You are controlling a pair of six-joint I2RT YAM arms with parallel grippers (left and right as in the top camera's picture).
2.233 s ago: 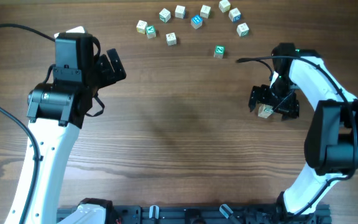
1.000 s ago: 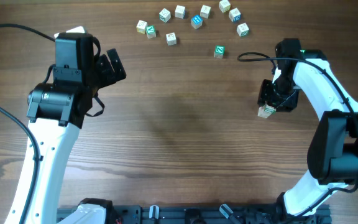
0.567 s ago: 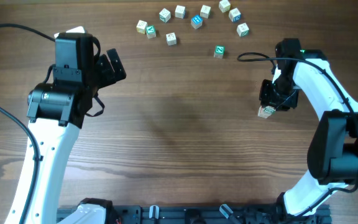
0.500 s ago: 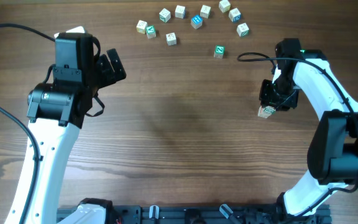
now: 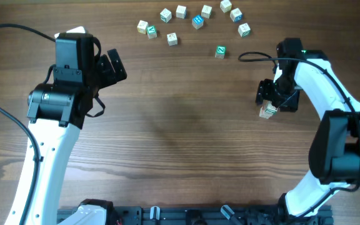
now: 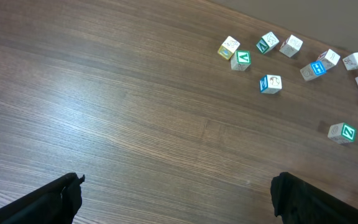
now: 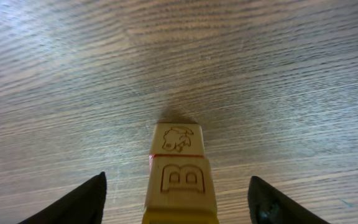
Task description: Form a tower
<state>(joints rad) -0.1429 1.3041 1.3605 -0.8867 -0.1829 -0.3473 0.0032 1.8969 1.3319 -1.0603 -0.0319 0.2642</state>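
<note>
The tower [image 7: 179, 177] stands on the wooden table: a pale cube with an engraved animal at the bottom, a cube with a "B" on it, and a yellow edge above that. A red line shows between the lower two cubes. My right gripper [image 7: 177, 178] is open, with a dark finger on either side of the stack and a gap to each. From overhead the tower [image 5: 267, 112] sits just below the right gripper [image 5: 274, 99]. My left gripper [image 5: 112, 67] is open and empty at the table's far left, and in its own wrist view the left gripper [image 6: 179, 199] holds nothing.
Several loose letter cubes [image 5: 196, 20] with teal, blue and plain faces lie scattered along the back edge. One green-faced cube [image 5: 220, 52] lies apart, nearer the right arm. These loose cubes [image 6: 270, 83] show at the upper right of the left wrist view.
My right gripper's jaws have begun to close around the stack, which stays standing. The left arm has not moved.
</note>
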